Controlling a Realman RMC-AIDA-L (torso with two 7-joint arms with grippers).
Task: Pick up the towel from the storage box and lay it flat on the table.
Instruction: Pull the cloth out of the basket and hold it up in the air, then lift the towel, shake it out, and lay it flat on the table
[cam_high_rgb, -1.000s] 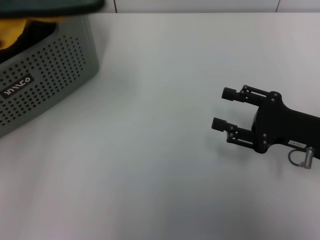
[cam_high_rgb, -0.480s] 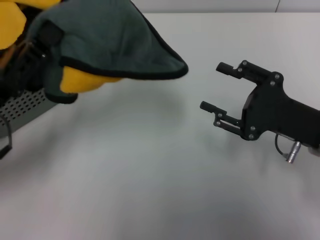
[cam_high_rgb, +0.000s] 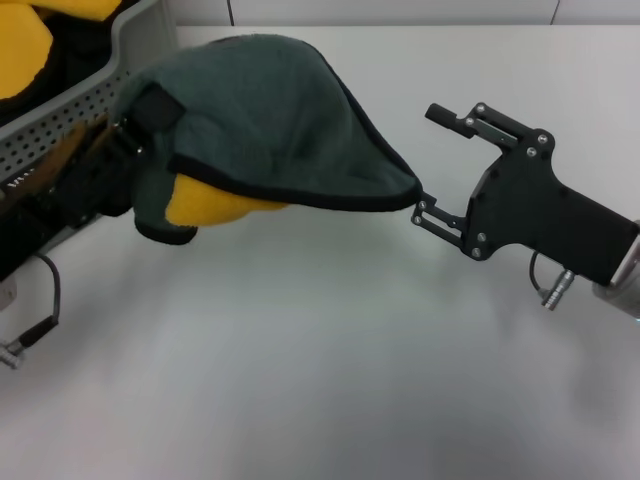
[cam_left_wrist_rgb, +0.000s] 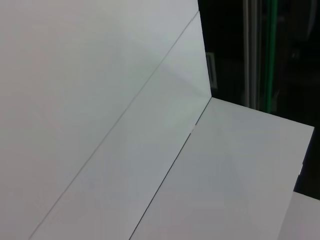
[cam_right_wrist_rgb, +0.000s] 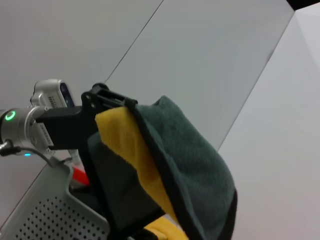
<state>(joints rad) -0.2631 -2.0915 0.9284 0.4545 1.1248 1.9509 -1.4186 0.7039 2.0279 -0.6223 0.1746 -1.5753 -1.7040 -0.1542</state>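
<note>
Now towel (cam_high_rgb: 270, 120) hangs from left pincer (cam_high_rgb: 130, 150), tip toward right pincer (cam_high_rgb: 432, 165).

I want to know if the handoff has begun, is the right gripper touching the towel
Touching, it seems. In the head view the right gripper is open, its lower finger meeting the black edging at the tip of the towel, which the left gripper holds up.

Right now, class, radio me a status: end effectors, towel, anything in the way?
Left end effector shut on towel, held above table. Right end effector open at towel's free corner. Box behind; nothing blocking.
</note>
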